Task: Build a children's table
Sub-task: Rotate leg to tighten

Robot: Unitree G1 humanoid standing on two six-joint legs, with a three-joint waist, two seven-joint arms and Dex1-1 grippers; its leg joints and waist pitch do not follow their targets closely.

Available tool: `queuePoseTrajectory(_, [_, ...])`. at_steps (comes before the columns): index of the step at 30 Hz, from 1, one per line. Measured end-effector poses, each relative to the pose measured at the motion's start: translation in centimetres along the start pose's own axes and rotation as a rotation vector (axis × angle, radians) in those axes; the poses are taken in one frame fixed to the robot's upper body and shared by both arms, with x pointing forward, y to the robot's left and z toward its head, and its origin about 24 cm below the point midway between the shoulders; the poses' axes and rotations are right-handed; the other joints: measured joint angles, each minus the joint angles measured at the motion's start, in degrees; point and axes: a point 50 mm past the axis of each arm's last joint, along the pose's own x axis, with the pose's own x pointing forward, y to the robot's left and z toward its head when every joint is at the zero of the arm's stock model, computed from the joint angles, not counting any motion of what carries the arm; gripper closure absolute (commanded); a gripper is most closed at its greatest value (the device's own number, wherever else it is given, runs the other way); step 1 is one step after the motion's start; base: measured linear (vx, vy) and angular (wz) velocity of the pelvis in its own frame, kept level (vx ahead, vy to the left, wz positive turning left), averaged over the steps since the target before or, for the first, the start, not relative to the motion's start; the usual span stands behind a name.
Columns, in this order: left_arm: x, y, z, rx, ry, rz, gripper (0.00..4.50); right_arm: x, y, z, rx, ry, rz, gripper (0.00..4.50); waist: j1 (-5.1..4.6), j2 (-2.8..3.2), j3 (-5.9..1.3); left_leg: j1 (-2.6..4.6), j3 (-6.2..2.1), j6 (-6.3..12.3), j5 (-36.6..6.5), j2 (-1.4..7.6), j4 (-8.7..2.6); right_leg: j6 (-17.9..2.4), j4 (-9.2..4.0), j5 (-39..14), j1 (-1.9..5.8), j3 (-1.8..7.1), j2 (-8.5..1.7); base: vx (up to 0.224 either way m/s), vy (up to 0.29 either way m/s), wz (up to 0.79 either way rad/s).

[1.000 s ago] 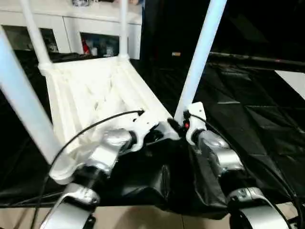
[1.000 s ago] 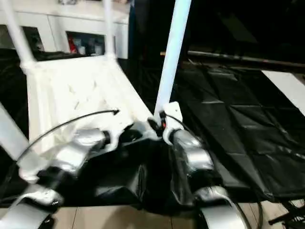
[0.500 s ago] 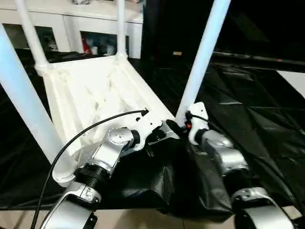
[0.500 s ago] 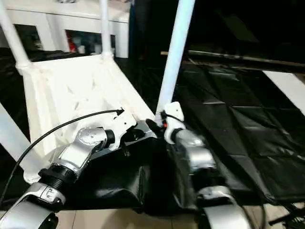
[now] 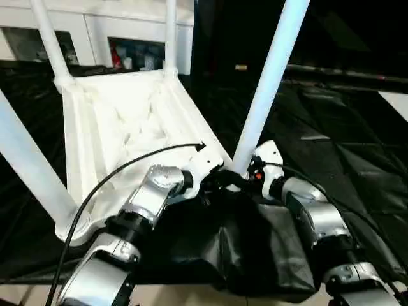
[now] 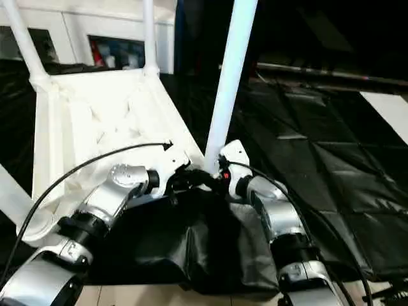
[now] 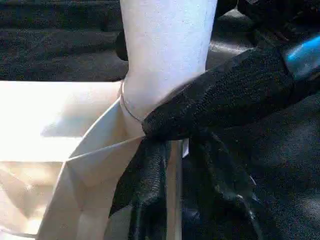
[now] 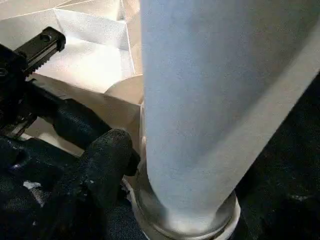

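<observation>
White plastic tabletop [image 5: 121,127], ribbed underside up, on a worktop draped in black sheet [image 5: 331,127]. Four legs stand in its corner sockets; the near right leg [image 5: 271,76] rises at the corner where both hands meet, and its seating probably wants checking. Left hand [image 5: 213,182]: fingers slightly apart, one finger [image 7: 220,100] pressed against that leg's base. Right hand [image 5: 245,173]: fingers wide apart around the same leg, not clamped. White cabinet [image 5: 102,32] behind.
</observation>
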Motion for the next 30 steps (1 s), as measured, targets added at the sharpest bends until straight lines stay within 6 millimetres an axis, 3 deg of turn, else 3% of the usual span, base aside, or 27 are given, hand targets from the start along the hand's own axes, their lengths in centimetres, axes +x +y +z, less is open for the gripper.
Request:
queuePoseTrajectory(5, [-0.3,0.2,-0.1,0.03,0.012,-0.011,2.85,-0.2,0.0,0.1,-0.004,0.003,0.006,1.25,0.11,0.08,0.06,-0.01,0.0,-0.01,0.0,0.0,0.0,0.01,0.0,-0.01,0.0,0.0,0.0,0.0,0.0,0.0])
queuePoseTrajectory(14, [-2.4,1.6,-0.4,0.091,0.073,-0.003,2.85,-0.3,0.4,0.5,-0.022,0.001,0.072,1.25,-0.49,0.22,0.46,-0.04,0.0,-0.01,0.01,0.06,-0.01,-0.03,0.06,0.02,-0.09,-0.01,0.05,0.0,0.0,0.0])
queuePoseTrajectory(30, [-5.0,2.6,-0.3,0.107,0.114,-0.048,2.85,-0.6,0.5,0.2,-0.003,0.01,0.121,1.25,0.08,0.22,0.78,-0.57,0.13,0.11,0.1,0.07,0.55,-0.19,0.69,0.03,-0.81,0.03,0.02,0.0,0.0,0.0])
